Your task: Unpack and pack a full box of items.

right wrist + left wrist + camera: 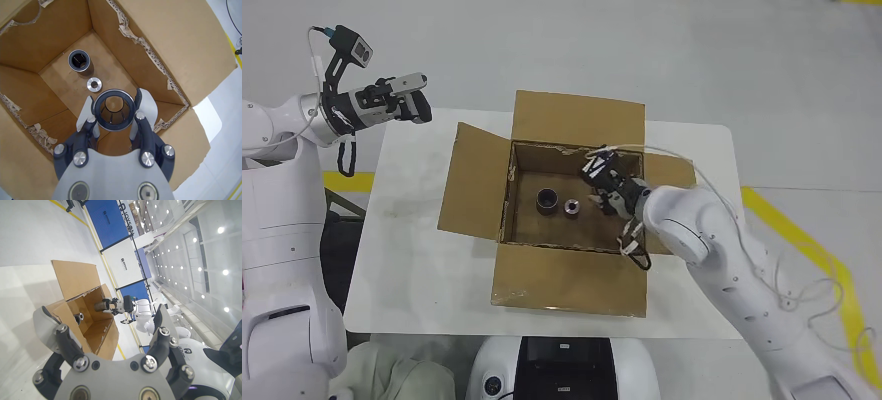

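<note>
An open cardboard box stands mid-table with its flaps spread. On its floor stand a dark metal cylinder bearing and a small silver ring; from above they are the cylinder and the ring. My right gripper hangs inside the box near its right wall, shut on a second hollow metal cylinder. The left wrist view catches that held cylinder inside the box. My left gripper is open, raised off the table's far left corner.
The white table has bare room left of the box and a narrower strip on the right. Yellow floor tape runs past the table's right side. Torn paper tape edges the box's rim.
</note>
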Robot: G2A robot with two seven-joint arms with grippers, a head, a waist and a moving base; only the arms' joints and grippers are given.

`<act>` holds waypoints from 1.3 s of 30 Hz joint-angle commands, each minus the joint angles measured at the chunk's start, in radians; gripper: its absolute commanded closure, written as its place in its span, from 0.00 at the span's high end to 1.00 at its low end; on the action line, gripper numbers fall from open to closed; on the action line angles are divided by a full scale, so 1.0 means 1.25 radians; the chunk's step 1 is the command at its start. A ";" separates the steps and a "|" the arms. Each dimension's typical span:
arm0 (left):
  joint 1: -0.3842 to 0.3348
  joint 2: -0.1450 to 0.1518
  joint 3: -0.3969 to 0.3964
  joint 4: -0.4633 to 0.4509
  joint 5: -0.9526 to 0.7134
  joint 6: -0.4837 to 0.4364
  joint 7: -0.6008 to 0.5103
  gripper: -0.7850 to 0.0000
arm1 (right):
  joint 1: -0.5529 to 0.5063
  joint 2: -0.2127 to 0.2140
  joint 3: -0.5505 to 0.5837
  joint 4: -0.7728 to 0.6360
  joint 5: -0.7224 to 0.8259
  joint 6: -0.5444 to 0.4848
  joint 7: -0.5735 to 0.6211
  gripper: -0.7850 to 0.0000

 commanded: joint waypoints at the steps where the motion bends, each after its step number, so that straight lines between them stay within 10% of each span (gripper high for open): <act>1: 0.000 0.000 0.000 0.000 0.000 0.000 0.000 1.00 | 0.008 -0.003 -0.009 0.021 0.001 0.004 -0.003 0.00; 21: 0.000 0.000 0.000 0.000 0.000 0.000 0.000 1.00 | 0.084 -0.043 -0.085 0.235 0.047 0.050 -0.027 0.05; 39: 0.000 0.000 0.000 0.000 0.000 0.000 0.000 1.00 | 0.095 -0.061 -0.095 0.286 0.076 0.050 -0.033 0.67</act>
